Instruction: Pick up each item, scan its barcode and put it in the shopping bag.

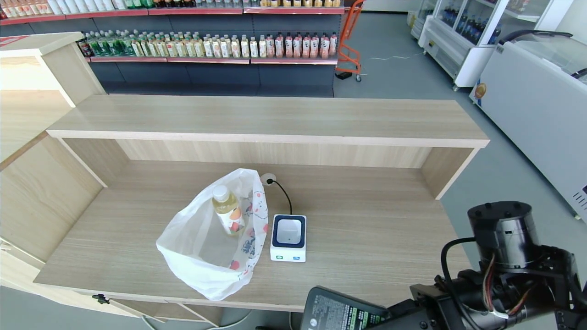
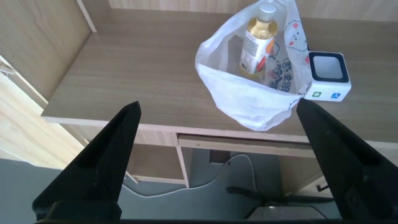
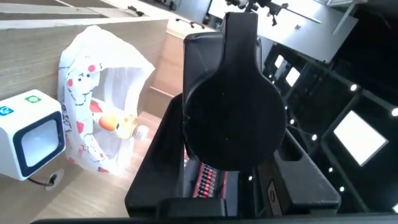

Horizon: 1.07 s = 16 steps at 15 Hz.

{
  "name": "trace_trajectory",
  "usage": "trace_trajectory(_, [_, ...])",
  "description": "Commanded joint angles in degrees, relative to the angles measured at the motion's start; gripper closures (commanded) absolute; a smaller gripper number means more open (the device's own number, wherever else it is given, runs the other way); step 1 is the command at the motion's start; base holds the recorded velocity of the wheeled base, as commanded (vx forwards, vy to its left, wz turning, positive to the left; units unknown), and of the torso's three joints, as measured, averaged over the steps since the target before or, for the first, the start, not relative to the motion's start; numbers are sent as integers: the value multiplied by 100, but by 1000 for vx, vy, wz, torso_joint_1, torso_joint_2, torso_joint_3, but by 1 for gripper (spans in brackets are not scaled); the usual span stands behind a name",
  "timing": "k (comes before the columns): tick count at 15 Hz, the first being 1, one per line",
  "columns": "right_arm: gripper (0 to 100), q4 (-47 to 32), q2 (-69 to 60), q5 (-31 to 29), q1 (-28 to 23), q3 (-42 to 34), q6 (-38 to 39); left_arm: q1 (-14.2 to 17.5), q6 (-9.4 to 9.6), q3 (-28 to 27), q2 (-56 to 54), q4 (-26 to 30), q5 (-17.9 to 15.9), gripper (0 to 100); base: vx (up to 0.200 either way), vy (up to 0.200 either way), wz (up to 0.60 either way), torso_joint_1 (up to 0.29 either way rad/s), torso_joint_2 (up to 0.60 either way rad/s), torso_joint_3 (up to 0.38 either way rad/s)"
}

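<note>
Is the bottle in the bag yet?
In. The bottle stands inside the open bag, with the bag's walls around it.

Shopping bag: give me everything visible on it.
The shopping bag is thin, translucent white plastic, crumpled, with red and blue cartoon print on the side toward the scanner. It lies slumped on the wooden counter with its mouth gaping open, and its near end reaches the counter's front edge. A bottle of yellowish drink with a white cap sits inside. The printed side appears to rest against the scanner.
</note>
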State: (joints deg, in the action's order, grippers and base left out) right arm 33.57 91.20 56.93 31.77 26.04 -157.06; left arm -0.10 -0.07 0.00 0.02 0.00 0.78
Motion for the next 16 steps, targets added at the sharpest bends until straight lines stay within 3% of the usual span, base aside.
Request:
trace_trajectory(1, [100, 0, 12, 2, 5, -2, 9, 1, -1, 0, -2, 0, 1, 0, 0, 0, 0, 0, 0, 0])
trace_trajectory(7, [100, 9, -85, 20, -461, -38, 0, 1, -1, 0, -2, 0, 1, 0, 0, 0, 0, 0, 0, 0])
trace_trajectory(16, [100, 0, -93, 20, -479, -55, 9, 1, -1, 0, -2, 0, 1, 0, 0, 0, 0, 0, 0, 0])
